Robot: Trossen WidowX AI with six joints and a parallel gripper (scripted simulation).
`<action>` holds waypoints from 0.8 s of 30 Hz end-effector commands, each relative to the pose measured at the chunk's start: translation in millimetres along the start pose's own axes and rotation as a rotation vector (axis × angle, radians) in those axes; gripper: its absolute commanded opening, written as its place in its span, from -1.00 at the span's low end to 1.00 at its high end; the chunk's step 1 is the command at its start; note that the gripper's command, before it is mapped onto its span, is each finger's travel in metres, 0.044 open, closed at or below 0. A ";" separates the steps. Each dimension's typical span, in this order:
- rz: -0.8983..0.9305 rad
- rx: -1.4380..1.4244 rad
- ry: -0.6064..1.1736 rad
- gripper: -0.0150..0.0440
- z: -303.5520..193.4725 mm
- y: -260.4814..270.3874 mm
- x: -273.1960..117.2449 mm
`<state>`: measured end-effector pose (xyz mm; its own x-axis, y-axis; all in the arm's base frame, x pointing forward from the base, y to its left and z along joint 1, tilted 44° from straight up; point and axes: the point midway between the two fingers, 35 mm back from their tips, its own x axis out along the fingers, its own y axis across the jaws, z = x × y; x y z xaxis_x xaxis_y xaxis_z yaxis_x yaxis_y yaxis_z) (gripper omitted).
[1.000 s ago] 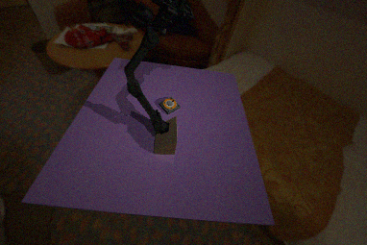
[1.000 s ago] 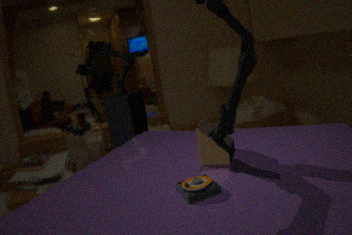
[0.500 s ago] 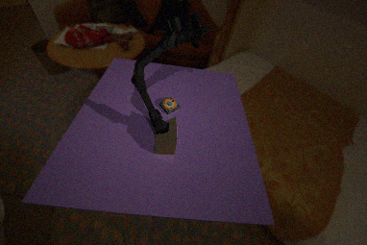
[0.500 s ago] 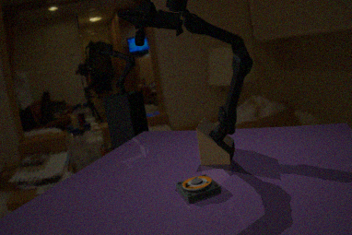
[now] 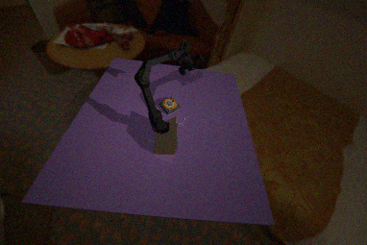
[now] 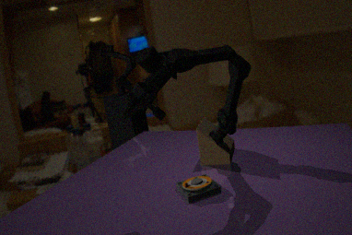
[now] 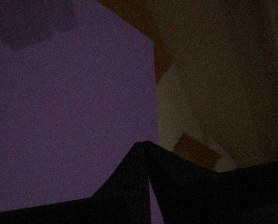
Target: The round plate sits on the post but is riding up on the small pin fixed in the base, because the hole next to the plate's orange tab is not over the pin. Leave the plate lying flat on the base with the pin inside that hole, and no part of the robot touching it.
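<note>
Top view: a purple desk (image 5: 96,162) carries 1 six-joint arm (image 5: 146,85) mounted on a tan block (image 5: 166,142). Just beside the arm's lower link lies the dark square base (image 5: 173,109), with the round plate (image 5: 168,104) on it; the plate shows an orange ring around a grey centre. Post, pin, tab and hole are too small to make out. The arm bends up from its mount, then reaches toward the far edge of the desk, where the end effector (image 5: 183,68) hangs well apart from the plate.

Exterior view: the base (image 6: 203,193) and plate (image 6: 196,182) sit on the desk (image 6: 115,193) in front of the tan block (image 6: 209,148); whether the plate lies flat or tilted cannot be told. The arm (image 6: 232,87) rises from the block, folds at an elbow and extends left, with the end effector (image 6: 157,111) pointing downward above the desk's near side.

Wrist view: the 2 fingers of the end effector (image 7: 149,165) meet at their tips, closed together with nothing between them. Behind them are the purple desk surface (image 7: 75,100) and its edge.
</note>
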<state>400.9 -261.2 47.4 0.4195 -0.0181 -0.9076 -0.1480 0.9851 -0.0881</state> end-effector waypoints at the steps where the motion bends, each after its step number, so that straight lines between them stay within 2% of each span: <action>1: 0.197 0.054 0.061 -0.49 -14.4 56.6 23.7; 4: 0.436 0.136 0.161 -0.49 -35.7 126.6 38.5; 8: 0.710 0.272 0.328 -0.49 -64.9 208.7 37.1; 10: 0.780 0.317 0.383 -0.49 -72.9 229.8 33.2; 19: 0.799 0.330 0.399 -0.49 -79.4 235.3 32.7; 24: 0.799 0.330 0.399 -0.49 -84.5 254.5 49.6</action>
<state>313.1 -39.2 -43.6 -0.0261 0.6758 -0.7367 0.0160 0.7371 0.6756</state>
